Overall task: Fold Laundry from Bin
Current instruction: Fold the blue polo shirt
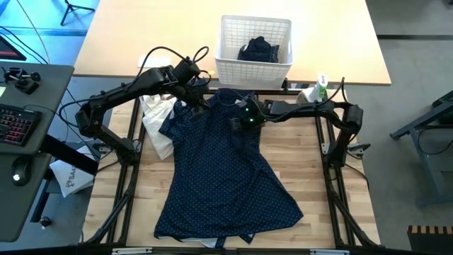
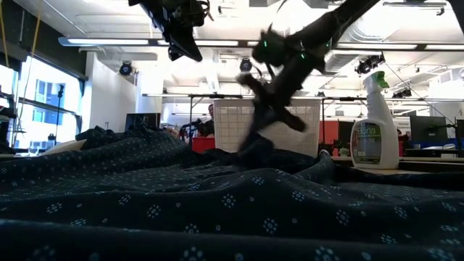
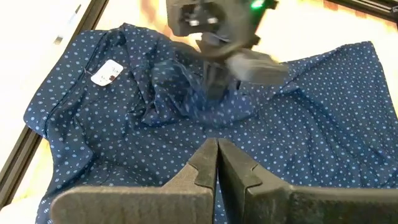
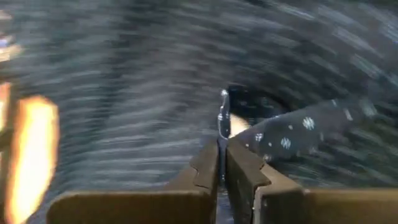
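Left wrist view shows the white neck label (image 3: pixel 107 72) on the dotted navy shirt (image 3: pixel 124 143). Low view shows a spray bottle (image 2: pixel 374 123) at frame right, beyond the cloth.

The shirt (image 1: pixel 223 170) lies spread over the centre of the surface (image 1: pixel 311 180), rumpled near the collar, hem toward lower frame. The bin (image 1: pixel 253 48) sits upper centre with a dark garment (image 1: pixel 258 51) inside.

Right end effector (image 1: pixel 236 122), fingers together, pinches a fold of the shirt. Left end effector (image 1: pixel 203 101) is closed, empty, above the collar. A cream cloth bag (image 1: pixel 157 120) pokes out left of the shirt. Bare wood shows right of it.
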